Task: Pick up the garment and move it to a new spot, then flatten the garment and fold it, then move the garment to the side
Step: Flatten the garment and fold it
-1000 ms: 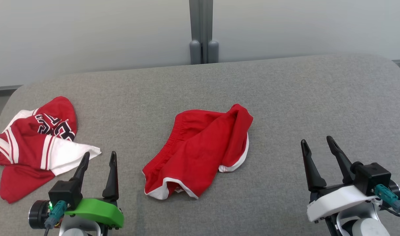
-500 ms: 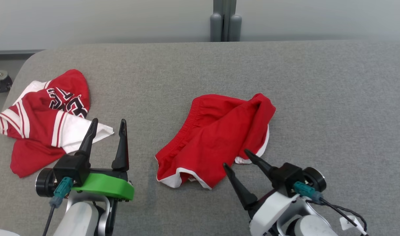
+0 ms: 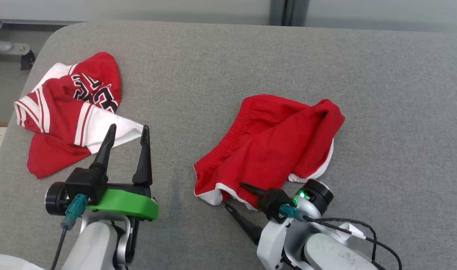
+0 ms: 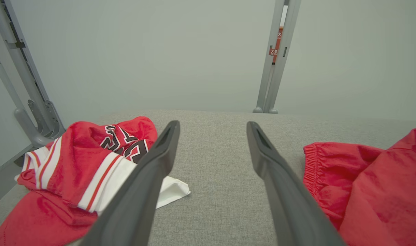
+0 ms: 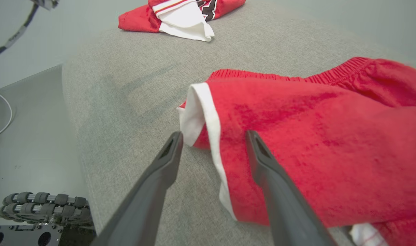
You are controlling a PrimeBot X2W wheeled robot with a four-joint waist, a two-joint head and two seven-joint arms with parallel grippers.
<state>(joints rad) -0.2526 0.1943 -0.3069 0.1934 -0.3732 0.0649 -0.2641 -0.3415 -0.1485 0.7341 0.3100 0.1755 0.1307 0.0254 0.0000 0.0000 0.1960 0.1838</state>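
Grey cloth-covered table [image 3: 382,93], pale wall [image 4: 126,51] behind it. Red shorts [image 3: 273,146] lay crumpled on the table top, roughly mid-surface. The elastic waistband was on their far-left side, and the white-trimmed leg hem [image 3: 213,195] was at their near-left corner, folded open so the white lining showed.

Right gripper [image 3: 232,194] was at that near-left corner of the shorts, jaws apart and nothing clamped. In the right wrist view the gripper [image 5: 213,134] straddled the white hem edge [image 5: 208,112]. One finger was over the red cloth [image 5: 313,136], the other over bare table just beside the lining. Couldn't tell whether either finger was touching the fabric.

Left gripper [image 3: 128,128] sat left of the shorts, well clear of them, jaws wide and empty. In the left wrist view the gripper [image 4: 213,123] had bare table between its fingers, and the shorts [image 4: 375,191] were off to that view's right.

Red-and-white jersey [image 3: 71,112] with black lettering lay bunched further left of the shorts, beyond the left gripper and well apart from them.

Grey upright post [image 3: 284,11] stood past the far side of the shorts, off the table edge. Robot's wheeled base [image 5: 40,201] was visible on the floor on the near side of the shorts.
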